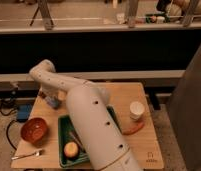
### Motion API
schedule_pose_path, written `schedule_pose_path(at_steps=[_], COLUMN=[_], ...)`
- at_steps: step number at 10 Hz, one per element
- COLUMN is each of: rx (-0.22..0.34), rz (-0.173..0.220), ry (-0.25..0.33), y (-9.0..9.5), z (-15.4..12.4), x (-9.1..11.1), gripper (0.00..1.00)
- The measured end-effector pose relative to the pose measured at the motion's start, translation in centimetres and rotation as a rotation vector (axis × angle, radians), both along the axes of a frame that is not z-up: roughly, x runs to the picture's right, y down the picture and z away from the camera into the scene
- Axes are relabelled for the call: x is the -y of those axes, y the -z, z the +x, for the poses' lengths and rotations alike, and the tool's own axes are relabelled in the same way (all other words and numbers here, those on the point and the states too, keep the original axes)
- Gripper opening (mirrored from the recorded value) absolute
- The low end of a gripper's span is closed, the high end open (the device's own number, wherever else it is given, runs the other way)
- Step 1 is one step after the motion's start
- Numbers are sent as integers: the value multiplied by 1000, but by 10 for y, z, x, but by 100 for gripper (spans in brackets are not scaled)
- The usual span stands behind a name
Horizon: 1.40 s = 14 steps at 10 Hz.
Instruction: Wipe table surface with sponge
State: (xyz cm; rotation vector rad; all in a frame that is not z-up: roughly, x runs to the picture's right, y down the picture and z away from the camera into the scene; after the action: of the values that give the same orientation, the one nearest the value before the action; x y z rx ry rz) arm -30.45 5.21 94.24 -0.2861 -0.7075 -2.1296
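The table surface (125, 96) is a light tan wooden top in the middle of the camera view. My white arm rises from the bottom centre, bends at an elbow at upper left and drops to the table's back left part. There my gripper (50, 98) hangs low over the wood. At it is the sponge (53, 104), a small pale-blue block partly hidden by the gripper. I cannot tell whether the two touch.
An orange bowl (34, 130) and a fork (26, 156) are at front left. A green tray (63, 131) holding a round yellow fruit (70, 149) sits beside my arm. A white cup (137, 110) and an orange stick-shaped item (133, 129) stand right. A dark blue box (23, 113) lies at the left edge.
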Motion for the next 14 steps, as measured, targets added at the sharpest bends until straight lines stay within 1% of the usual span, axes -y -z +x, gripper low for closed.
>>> schedule_pose_path(at_steps=[1, 2, 3, 5, 7, 8, 10, 12, 14], rx=[27, 41, 59, 110, 122, 122, 102, 67, 42], rz=[-13, -20, -31, -66, -85, -86, -96, -103, -96], ry=[10, 22, 29, 43, 62, 68, 60, 28, -1], y=[3, 4, 8, 26, 44, 49, 53, 52, 50], z=[-8, -7, -7, -9, -3, 1, 22, 47, 56], x=[-2, -5, -11, -35, -55, -61, -68, -70, -65], gripper=[8, 8, 8, 8, 8, 8, 8, 8, 8])
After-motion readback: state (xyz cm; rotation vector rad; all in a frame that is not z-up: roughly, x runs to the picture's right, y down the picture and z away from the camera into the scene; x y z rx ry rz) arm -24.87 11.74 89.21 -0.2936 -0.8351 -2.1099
